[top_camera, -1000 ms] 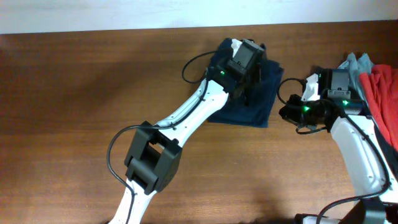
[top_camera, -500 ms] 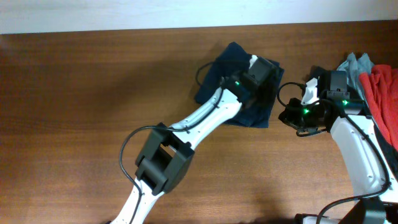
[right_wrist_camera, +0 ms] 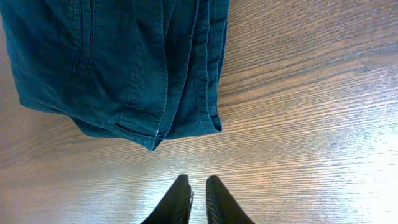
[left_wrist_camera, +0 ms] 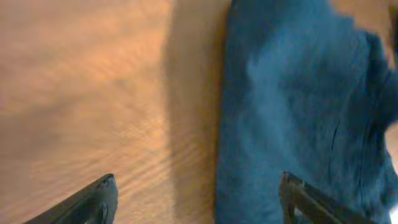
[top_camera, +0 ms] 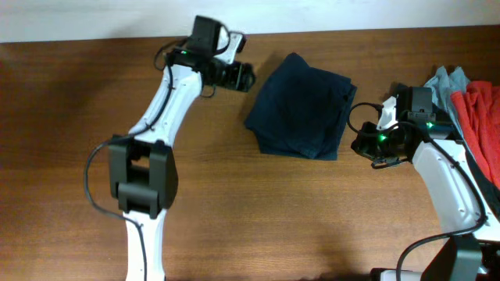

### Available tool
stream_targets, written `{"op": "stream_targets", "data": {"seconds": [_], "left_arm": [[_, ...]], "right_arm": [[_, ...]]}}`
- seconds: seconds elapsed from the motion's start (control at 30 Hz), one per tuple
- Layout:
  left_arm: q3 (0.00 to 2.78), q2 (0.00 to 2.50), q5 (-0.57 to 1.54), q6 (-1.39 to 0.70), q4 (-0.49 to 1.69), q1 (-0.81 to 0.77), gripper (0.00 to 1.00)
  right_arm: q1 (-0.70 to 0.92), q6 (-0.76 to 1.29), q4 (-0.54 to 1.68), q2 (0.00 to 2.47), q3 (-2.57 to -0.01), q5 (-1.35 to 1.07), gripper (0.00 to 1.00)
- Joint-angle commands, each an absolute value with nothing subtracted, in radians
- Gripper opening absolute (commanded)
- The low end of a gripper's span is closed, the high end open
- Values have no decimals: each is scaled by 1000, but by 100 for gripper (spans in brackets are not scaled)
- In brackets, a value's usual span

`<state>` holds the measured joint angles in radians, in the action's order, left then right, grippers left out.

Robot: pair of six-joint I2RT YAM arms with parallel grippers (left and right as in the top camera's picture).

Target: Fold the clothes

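Observation:
A dark navy garment (top_camera: 301, 113) lies folded into a compact stack on the wooden table (top_camera: 78, 117), right of centre. My left gripper (top_camera: 241, 76) hovers just left of its top-left edge, touching nothing. In the left wrist view its fingertips (left_wrist_camera: 106, 186) are spread wide and empty, and the navy garment (left_wrist_camera: 298, 106) fills the right half. My right gripper (top_camera: 359, 144) hovers above the table close to the garment's right edge. In the right wrist view the right gripper (right_wrist_camera: 198, 184) is shut and empty, a short way from the garment's corner (right_wrist_camera: 152, 140).
A heap of unfolded clothes lies at the table's right edge, with a red piece (top_camera: 480, 117) and a grey piece (top_camera: 448, 78), right behind my right arm. Bare wood stretches across the left half and the front of the table.
My left gripper has let go of the navy garment, opened, and swung from on top of it to the upper left. The garment stays folded on the table. The right arm has barely moved.

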<state>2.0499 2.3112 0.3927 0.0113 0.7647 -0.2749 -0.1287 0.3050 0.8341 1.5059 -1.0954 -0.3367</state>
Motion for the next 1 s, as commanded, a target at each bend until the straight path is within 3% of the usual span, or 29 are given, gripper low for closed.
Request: {"op": "stream_targets", "data": {"seconds": [0.0,0.1,0.33,0.4,0.47,0.5,0.53,0.63,0.7,0.87,0.97], "left_arm": [[2049,2429,794,157,787,-241,87],[2049,2477,846,192,811,-238,93],[2049,2519,915,240,858,-272,89],[2049,2519,954,241,858,-284,81],[2049,2519,954,241,867,-297,67],[2049,2519,955,241,875,-301,54],[2049,2519,955,241,889,-303,30],[2049,2518,953,241,996,-303,7],[2049,2518,922,241,1096,-303,1],[2049,2518,803,287,1352,-335,1],[2049,2518,775,301,1392,-393,1]], "right_arm": [[-130,292,831,1513,-1094,-332,16],[-130,292,826,1513,-1094,-331,19],[-130,292,827,1513,-1094,-331,22],[-130,292,827,1513,-1094,-331,22],[-130,292,827,1513,-1094,-331,22],[-130,292,827,1513,-1094,-331,22],[-130,292,827,1513,-1094,-331,23],[-130,292,821,1513,-1094,-332,23],[-123,285,803,1514,-1094,-332,20],[-24,154,756,1561,-1094,-425,15],[68,104,708,1637,-1094,-422,15]]}}
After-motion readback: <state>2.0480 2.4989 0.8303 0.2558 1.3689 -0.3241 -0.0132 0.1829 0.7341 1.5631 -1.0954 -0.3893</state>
